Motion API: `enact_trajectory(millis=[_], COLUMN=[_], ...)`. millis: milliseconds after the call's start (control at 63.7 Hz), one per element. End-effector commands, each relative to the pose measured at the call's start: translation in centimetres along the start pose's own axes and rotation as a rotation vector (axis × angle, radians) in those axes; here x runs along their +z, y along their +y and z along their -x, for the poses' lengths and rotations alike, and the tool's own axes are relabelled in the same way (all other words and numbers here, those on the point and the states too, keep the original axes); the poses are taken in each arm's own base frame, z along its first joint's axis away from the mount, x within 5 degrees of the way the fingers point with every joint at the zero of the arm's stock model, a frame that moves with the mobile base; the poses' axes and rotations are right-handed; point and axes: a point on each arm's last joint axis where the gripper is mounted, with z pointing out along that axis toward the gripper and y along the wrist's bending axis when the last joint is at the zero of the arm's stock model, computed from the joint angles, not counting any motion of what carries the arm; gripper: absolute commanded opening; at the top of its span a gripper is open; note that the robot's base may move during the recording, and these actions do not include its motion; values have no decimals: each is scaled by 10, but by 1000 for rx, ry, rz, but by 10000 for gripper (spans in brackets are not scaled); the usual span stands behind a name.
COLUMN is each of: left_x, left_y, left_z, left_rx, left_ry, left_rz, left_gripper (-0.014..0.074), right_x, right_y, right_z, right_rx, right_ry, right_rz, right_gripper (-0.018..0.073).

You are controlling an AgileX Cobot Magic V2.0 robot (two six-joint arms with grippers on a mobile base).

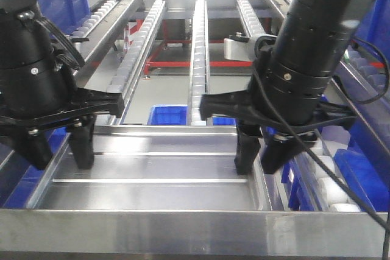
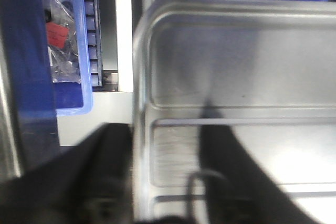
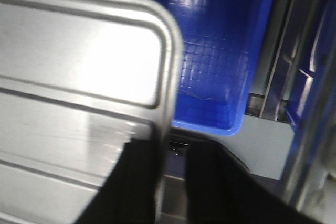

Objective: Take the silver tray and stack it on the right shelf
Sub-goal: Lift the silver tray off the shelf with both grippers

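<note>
Two grippers bracket the silver tray [image 1: 152, 196] in the front view. Your left gripper [image 1: 58, 150] stands wide across its left rim and your right gripper [image 1: 262, 158] narrower across its right rim. Each has one finger inside and one outside, which looks meant for a level two-handed lift. The tray lies by the right shelf [image 1: 183, 232], just behind its flat front bar, with small white rollers [image 1: 334, 187] showing at the right. A second rack [image 1: 198, 47] and a blue bin [image 1: 167, 114] sit farther off. From the left wrist, the fingers [image 2: 105, 177] leave clear room on the rim's inner side, so nothing is clamped there. From the right wrist, the inner finger [image 3: 139, 182] sits against the rim with a thin gap outside; you cannot tell whether it grips. Bare polished steel throws glare, so expect a slippery hold.
</note>
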Motion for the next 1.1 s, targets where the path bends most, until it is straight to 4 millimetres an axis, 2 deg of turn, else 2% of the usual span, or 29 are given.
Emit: enact_trajectory(millis=[0, 94, 236, 298, 471, 644, 801, 927, 1084], left_x=[-13, -13, -15, -23, -59, -102, -133, -151, -168], left_y=[-2, -2, -3, -4, -10, -18, -31, -42, -57], left_z=[6, 6, 9, 12, 26, 33, 35, 37, 36], left_rx=[-1, -1, -3, -5, 6, 35, 57, 57, 90], left_ry=[-50, -46, -51, -63, -115, -157, -180, -198, -239], left_rz=[-17, -15, -18, -22, -29, -27, -45, -67, -101], left_gripper=[38, -106, -93, -93, -93, -93, -93, -93, -93], right_x=[-19, -19, -22, -27, -55, -98, -133, -148, -159], right_y=[6, 6, 7, 8, 13, 18, 15, 10, 6], right_z=[12, 12, 13, 15, 26, 36, 34, 30, 27], right_rx=[-5, -5, -6, -11, -57, -92, -115, -91, -103], right_ry=[-85, -82, -83, -70, -78, -137, -169, -165, -179], right_rz=[38, 37, 38, 33, 8, 2, -36, -76, -99], right_gripper=[43, 57, 57, 57, 57, 57, 57, 57, 57])
